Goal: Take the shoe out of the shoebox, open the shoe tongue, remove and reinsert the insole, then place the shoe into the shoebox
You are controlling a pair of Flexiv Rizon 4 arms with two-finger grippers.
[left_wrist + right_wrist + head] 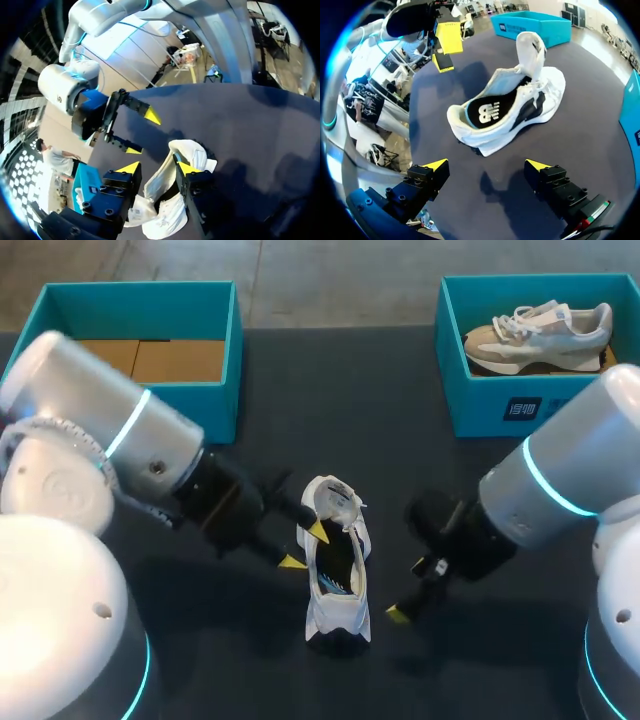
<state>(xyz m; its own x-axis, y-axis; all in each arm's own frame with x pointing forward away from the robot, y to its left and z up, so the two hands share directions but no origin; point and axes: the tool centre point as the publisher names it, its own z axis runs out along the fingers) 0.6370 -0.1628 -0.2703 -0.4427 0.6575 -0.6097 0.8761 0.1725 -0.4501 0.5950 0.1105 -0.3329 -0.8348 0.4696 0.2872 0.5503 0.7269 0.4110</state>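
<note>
A white shoe [337, 580] lies in the middle of the dark table [440, 480], heel towards me, its tongue [530, 50] standing upright. A black insole [490, 111] with a white logo lies inside it. My left gripper [305, 546] hangs open at the shoe's left side, above the table and apart from the shoe. In the left wrist view the shoe [160, 200] shows between and beyond the left gripper [158, 168] fingers. My right gripper [408, 590] stands wide open just right of the shoe. In the right wrist view the right gripper [486, 165] is empty, with the shoe ahead of it.
A teal shoebox [215, 390] at the back left shows only cardboard inside. A second teal box [500, 405] at the back right holds a beige and white shoe [540, 332]. Both arms flank the shoe closely.
</note>
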